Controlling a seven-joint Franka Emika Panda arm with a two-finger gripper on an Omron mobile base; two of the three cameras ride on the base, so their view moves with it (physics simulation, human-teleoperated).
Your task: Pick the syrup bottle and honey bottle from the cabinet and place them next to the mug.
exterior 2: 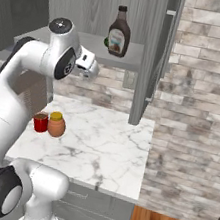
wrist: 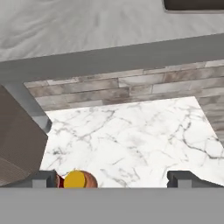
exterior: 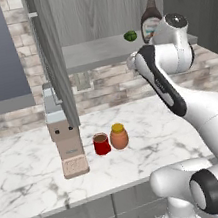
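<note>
Honey bottle (exterior: 119, 136) is already sitting on the tabletop (exterior: 148, 119) just beside the mug (exterior: 101, 144). Syrup bottle (exterior 2: 119, 32) is standing on the cabinet (exterior 2: 125, 59) shelf. Gripper (exterior 2: 90, 67) is hovering below the shelf, jaws released and empty. Advice: rise level with the bottle's body, close squarely around it.

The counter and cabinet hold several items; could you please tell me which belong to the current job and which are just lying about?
Belonging to the job:
- syrup bottle, upright on the cabinet shelf
- honey bottle, on the counter beside the mug
- end effector, jaws apart, holding nothing

Just lying about:
- small green fruit on the shelf
- tan appliance on the marble counter
</note>
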